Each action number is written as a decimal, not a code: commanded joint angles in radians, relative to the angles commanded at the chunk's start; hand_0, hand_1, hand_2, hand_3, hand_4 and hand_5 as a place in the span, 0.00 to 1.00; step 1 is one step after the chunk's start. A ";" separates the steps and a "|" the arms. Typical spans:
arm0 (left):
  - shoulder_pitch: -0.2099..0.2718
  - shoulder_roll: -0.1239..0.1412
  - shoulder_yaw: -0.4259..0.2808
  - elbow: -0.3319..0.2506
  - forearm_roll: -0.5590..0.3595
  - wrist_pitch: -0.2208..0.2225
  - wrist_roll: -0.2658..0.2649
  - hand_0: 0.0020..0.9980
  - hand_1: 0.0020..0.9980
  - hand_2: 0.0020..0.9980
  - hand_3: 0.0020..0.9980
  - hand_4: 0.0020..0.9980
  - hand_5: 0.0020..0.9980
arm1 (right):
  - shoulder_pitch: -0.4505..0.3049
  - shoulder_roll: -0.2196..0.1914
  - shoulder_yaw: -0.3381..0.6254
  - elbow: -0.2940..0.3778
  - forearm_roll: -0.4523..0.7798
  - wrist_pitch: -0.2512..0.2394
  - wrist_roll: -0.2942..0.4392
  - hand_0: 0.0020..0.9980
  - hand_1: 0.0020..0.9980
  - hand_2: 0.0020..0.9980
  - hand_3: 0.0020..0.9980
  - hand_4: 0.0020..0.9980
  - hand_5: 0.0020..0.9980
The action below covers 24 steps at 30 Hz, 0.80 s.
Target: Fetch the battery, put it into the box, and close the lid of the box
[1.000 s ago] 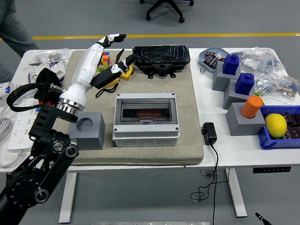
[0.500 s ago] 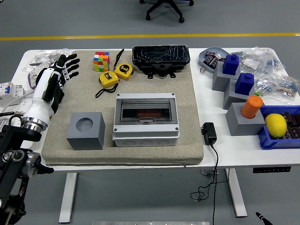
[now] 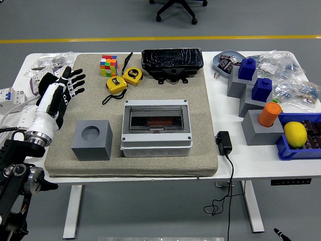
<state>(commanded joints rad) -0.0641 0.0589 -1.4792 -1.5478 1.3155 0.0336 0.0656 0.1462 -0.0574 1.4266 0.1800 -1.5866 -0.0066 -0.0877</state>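
The grey plastic enclosure box [image 3: 156, 127] with the smoked transparent lid [image 3: 156, 117] is sitting at the middle of the beige felt mat [image 3: 200, 100], its lid lying flat and apparently shut. An orange-red cylinder [image 3: 160, 121], presumably the battery, is showing through the lid, inside the box. Judging by this, the placing and closing steps are looking complete.

The grey cube block with a round recess [image 3: 92, 139] is standing just beside the box on its left, the recess empty; it is probably serving as the battery's holder.

The left hand [image 3: 59, 89], white-backed with black fingers, is hovering over the mat's left edge, fingers spread and gripping nothing. The right hand is not showing.

Farther back, two yellow tape measures [image 3: 124, 79], a multicoloured puzzle cube [image 3: 109, 65] and a black foil-wrapped tray [image 3: 172, 61] are lying on the mat. On the white tabletop [image 3: 235, 160], a black power adapter [image 3: 223, 142] is trailing its cable over the near edge. The room floor [image 3: 251, 20] is grey with a yellow line.
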 joint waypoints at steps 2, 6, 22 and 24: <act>0.000 -0.001 -0.001 0.000 0.001 0.001 0.000 0.77 0.85 0.83 0.83 1.00 1.00 | 0.001 0.000 -0.003 0.000 0.002 0.000 0.000 0.79 0.71 0.72 0.77 1.00 0.98; 0.000 0.002 0.003 0.000 -0.002 0.004 0.000 0.77 0.84 0.83 0.83 1.00 1.00 | 0.002 -0.001 -0.004 0.000 0.001 0.000 0.000 0.79 0.71 0.72 0.77 1.00 0.98; 0.000 0.001 0.007 0.002 -0.006 0.019 -0.007 0.75 0.80 0.80 0.82 1.00 1.00 | 0.001 0.003 -0.005 0.000 0.002 0.001 -0.001 0.79 0.71 0.72 0.77 1.00 0.98; -0.001 0.000 0.007 0.004 -0.007 0.021 -0.007 0.75 0.80 0.80 0.82 1.00 1.00 | 0.001 0.003 -0.005 0.000 0.000 0.001 -0.001 0.79 0.71 0.72 0.77 1.00 0.98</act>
<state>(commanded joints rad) -0.0648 0.0585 -1.4718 -1.5435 1.3090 0.0542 0.0585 0.1475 -0.0541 1.4217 0.1800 -1.5861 -0.0056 -0.0889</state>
